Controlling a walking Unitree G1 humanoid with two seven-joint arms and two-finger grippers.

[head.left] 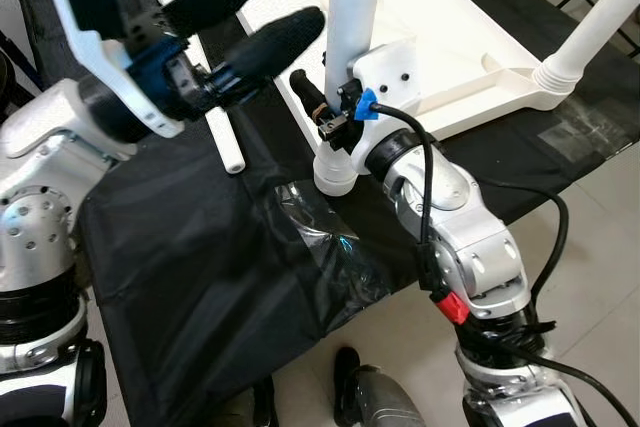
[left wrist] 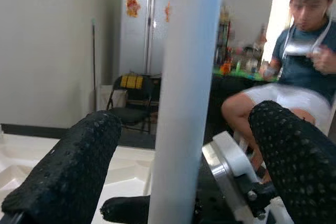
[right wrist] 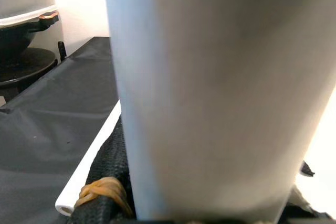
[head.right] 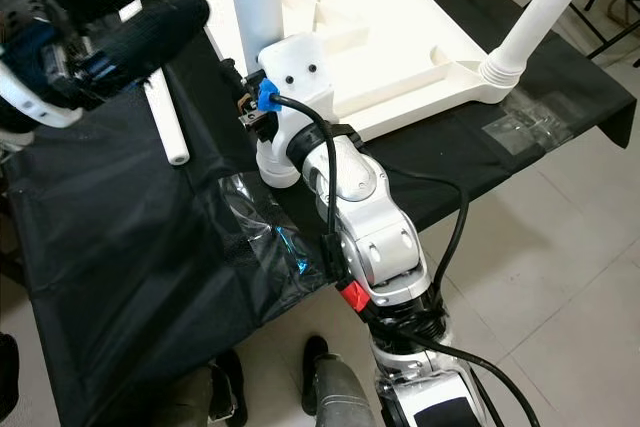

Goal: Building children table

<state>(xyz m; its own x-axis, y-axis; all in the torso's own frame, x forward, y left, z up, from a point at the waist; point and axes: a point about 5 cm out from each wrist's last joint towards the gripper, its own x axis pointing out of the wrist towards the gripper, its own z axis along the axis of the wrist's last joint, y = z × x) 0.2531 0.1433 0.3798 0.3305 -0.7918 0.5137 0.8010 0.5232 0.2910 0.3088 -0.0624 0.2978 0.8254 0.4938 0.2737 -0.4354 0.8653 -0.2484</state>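
A black sheet (head.left: 200, 277) covers the work surface, with a patch of clear tape (head.left: 320, 237) stuck near its front edge and pale tiled floor (head.right: 560, 277) beyond it. On the sheet lies the white tabletop (head.left: 450, 37), upside down, its moulded underside facing up. 2 white legs are mounted in its corner sockets. The near leg (head.left: 352, 7) stands upright, long axis vertical, pointing up out of the head views, its foot seated in the socket (head.left: 335, 172) at the tabletop's near corner. The far leg (head.left: 600, 17) rises from the other corner, leaning away to the right. A 3rd, loose leg (head.left: 205, 77) lies flat on the sheet just left of the tabletop, long axis running away from the robot.

The right gripper (head.left: 335, 107) is at the base of the near leg, its black fingers closed around it; the right wrist view has the leg pressed close against the camera. The left gripper (head.left: 265, 12) hovers to the left of the same leg, its 2 padded fingers (left wrist: 68, 171) spread wide with the leg ahead of their tips, not touching.

Behind, the left wrist view shows a seated person (left wrist: 294, 66), a white fridge (left wrist: 142, 30) and a dark folding chair (left wrist: 128, 103).
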